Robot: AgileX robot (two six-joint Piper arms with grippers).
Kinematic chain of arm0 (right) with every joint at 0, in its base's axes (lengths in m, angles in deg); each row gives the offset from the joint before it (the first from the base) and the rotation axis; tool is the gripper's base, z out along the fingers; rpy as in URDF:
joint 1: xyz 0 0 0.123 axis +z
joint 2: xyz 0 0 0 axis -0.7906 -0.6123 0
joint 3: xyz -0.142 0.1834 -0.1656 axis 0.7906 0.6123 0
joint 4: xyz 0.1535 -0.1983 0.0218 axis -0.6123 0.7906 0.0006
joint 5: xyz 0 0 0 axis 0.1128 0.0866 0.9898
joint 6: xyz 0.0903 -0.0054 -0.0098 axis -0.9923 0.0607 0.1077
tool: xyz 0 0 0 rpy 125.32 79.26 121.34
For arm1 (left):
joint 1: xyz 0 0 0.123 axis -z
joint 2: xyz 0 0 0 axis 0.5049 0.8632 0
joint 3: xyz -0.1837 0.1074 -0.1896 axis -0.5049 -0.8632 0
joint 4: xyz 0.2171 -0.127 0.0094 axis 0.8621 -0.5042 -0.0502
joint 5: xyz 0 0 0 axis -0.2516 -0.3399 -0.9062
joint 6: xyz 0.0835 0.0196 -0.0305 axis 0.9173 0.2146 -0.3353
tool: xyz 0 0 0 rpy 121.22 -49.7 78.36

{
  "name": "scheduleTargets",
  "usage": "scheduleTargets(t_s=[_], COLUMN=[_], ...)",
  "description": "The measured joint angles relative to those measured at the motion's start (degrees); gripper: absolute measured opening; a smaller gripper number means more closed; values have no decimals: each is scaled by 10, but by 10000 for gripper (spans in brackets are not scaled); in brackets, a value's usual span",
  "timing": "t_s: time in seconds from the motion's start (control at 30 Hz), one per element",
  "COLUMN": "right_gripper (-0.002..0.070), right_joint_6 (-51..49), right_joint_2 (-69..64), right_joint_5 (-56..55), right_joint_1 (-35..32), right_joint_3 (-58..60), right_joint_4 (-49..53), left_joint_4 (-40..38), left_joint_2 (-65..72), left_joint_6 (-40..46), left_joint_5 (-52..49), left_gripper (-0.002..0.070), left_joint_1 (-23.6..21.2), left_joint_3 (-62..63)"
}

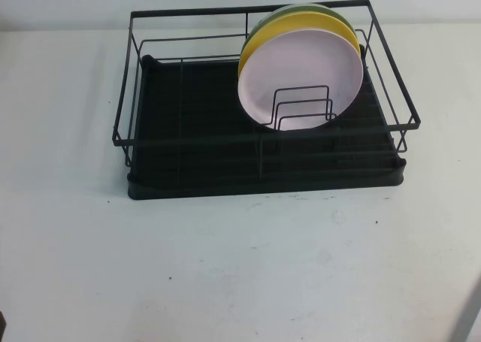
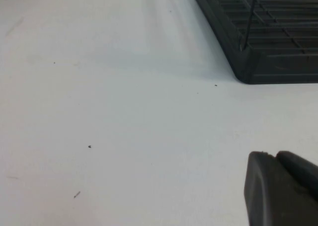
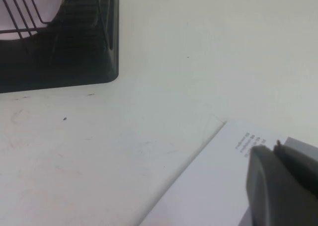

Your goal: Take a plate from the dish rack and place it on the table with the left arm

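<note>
The pale pink plate (image 1: pixel 301 75) stands upright at the front of the plate dividers in the right half of the black dish rack (image 1: pixel 188 143). A bit of it shows through the wires in the right wrist view (image 3: pixel 44 5). My left gripper (image 2: pixel 276 155) is shut and empty, low over the white table (image 1: pixel 240 267), near a corner of the rack (image 2: pixel 268 47) and apart from it. My right gripper (image 3: pixel 275 145) is shut and empty over a white sheet near another rack corner (image 3: pixel 74 52). Only the tip of my left gripper shows in the high view.
A yellow plate (image 1: pixel 259 41) and a green plate (image 1: pixel 301 10) stand right behind the pink one. The rack's left half holds only the ribbed tray (image 1: pixel 188 101). A printed white sheet (image 3: pixel 213 176) lies on the table under the right gripper.
</note>
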Motion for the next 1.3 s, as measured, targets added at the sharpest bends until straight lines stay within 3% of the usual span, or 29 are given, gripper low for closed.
scheduleTargets(t_s=[1.3], right_gripper=[-20], right_joint_6=[0], right_joint_2=[0], right_joint_5=[0], right_joint_1=[0], right_joint_3=[0], right_joint_4=[0], left_joint_4=[-8], left_joint_2=[0], left_joint_6=[-12], left_joint_5=[0], left_gripper=[-4], left_joint_1=[0], left_joint_3=[0])
